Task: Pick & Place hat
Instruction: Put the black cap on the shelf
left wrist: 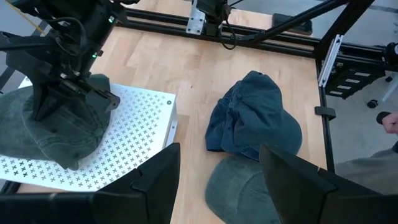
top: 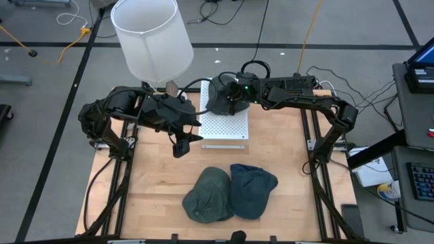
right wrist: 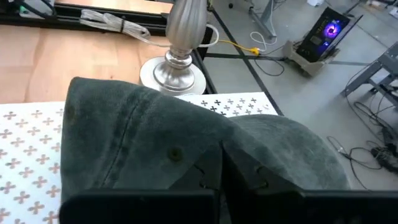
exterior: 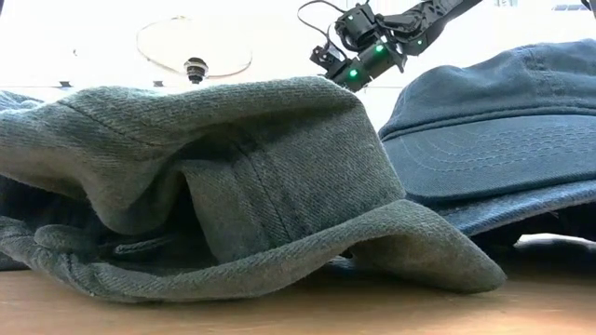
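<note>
The right gripper [right wrist: 221, 171] is fully closed on a dark hat [right wrist: 155, 146], pinching its cloth over the white perforated box [top: 224, 126] at the bench's far side; the hat rests on the box top. The left gripper [left wrist: 217, 180] stands partly open and holds nothing; it hovers above the bench [top: 156, 183], just in front of the box's left corner, apart from every hat.

Hats in view: three. One dark hat sits in the right gripper on the box; one green hat [top: 208, 196] and one blue hat [top: 252, 190] lie on the near half of the bench, touching, the blue on the right and overlapping the green.

A lamp [top: 150, 37] with a white shade stands to the left of the box, its metal base [right wrist: 171, 71] just beside the box's left edge; cables run across the floor beyond.
</note>
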You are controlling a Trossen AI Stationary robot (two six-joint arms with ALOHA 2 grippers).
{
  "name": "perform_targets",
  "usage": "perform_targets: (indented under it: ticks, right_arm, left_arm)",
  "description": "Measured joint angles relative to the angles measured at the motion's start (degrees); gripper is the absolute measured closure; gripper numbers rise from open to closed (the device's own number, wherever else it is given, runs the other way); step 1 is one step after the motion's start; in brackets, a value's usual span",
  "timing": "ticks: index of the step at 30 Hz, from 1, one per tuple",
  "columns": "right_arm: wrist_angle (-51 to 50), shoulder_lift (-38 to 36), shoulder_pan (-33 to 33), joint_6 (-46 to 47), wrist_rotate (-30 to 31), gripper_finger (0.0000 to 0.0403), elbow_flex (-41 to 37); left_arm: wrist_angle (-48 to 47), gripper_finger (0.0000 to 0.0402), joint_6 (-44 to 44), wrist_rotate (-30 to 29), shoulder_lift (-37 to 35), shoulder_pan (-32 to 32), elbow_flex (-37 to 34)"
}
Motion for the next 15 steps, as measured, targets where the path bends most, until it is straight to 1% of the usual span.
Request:
perform_targets:
  ticks: [5,8,11,15]
  right_arm:
    - [3.2,0.0,-0.4,-0.2,-2.5,0.0403,0.0]
    - [3.8,0.9,-0.4,-0.1,-2.8,0.0403,0.0]
    - [0.8,1.0,0.0,0.6,-3.1,0.0403,-0.1]
    - [-1.1,-2.7,0.1,-0.9,-9.0,0.0403,0.0]
  left_arm:
    - [0.1,0.0176,0.1,0.0,0.0,0.2,0.0]
    - [0.1,0.0176,0.0,0.0,0.0,0.2,0.0]
    - [0.1,0.0176,-0.3,0.0,0.0,0.2,0.0]
    - [0.1,0.0176,-1.1,0.0,0.0,0.2,0.0]
